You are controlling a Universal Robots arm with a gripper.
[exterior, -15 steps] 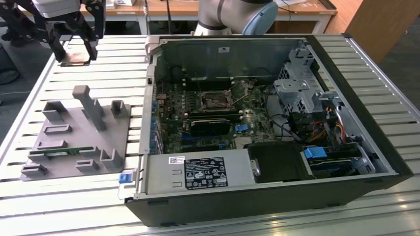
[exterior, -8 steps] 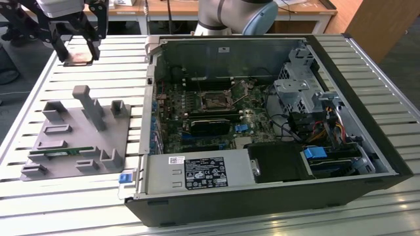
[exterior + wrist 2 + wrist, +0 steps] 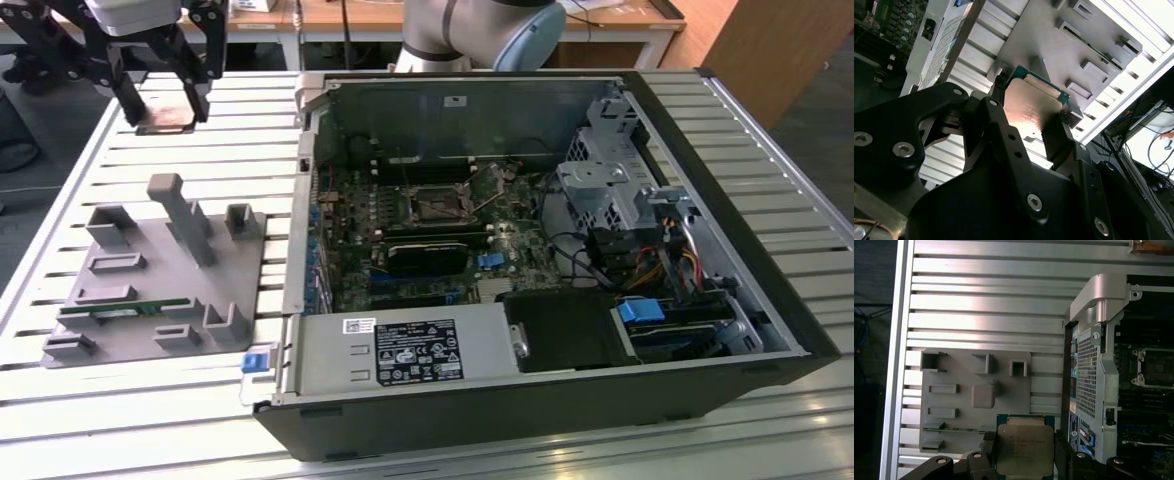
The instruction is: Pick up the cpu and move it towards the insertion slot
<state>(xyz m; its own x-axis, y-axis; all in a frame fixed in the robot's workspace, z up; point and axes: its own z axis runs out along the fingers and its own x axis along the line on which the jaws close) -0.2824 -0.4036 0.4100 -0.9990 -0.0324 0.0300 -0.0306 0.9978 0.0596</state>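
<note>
Holding: the gripper (image 3: 166,105) has the cpu (image 3: 167,113) pinched by two edges, so its shiny flat top stays clear and safe
Claw: its black fingers (image 3: 988,450) are squeezed narrow on the chip's sides in both wrist views
Where the cpu is: up in the air over the slatted table (image 3: 747,130); near the far end of the grey holder tray (image 3: 147,275)
Slot: the insertion slot (image 3: 437,203) sits open inside the computer case (image 3: 534,410); well apart from the chip
</note>
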